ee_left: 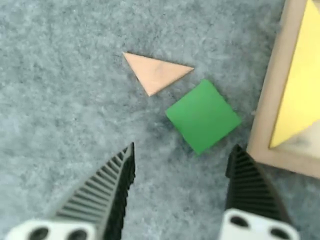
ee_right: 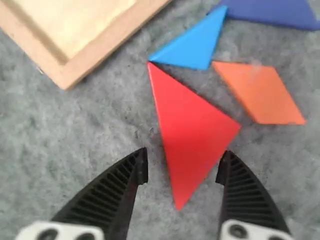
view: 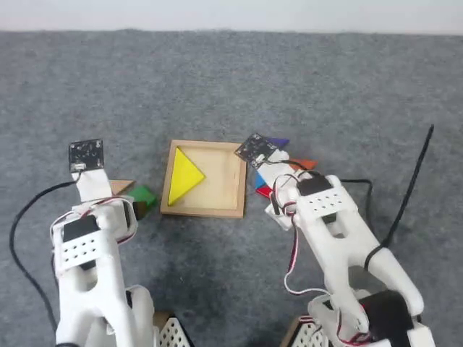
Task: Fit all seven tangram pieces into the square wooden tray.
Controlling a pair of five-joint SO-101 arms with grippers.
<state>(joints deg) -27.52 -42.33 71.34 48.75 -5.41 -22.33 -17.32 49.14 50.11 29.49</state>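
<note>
The square wooden tray [view: 202,211] lies mid-table with a yellow triangle [view: 184,176] in its left half. My left gripper [ee_left: 184,152] hangs open just short of the green square [ee_left: 203,116], with a tan triangle [ee_left: 156,72] beyond it. Both pieces lie left of the tray's rim [ee_left: 267,100]. My right gripper [ee_right: 185,155] is open above the narrow end of the red triangle [ee_right: 192,130], its fingers on either side. Past it lie a blue triangle [ee_right: 195,45], an orange parallelogram [ee_right: 260,92] and a dark blue piece [ee_right: 272,11].
Grey carpet covers the table. The left arm [view: 87,231] stands left of the tray and the right arm [view: 318,202] to its right. A black cable [view: 409,191] runs at the far right. The tray's corner [ee_right: 75,65] lies close to the red triangle.
</note>
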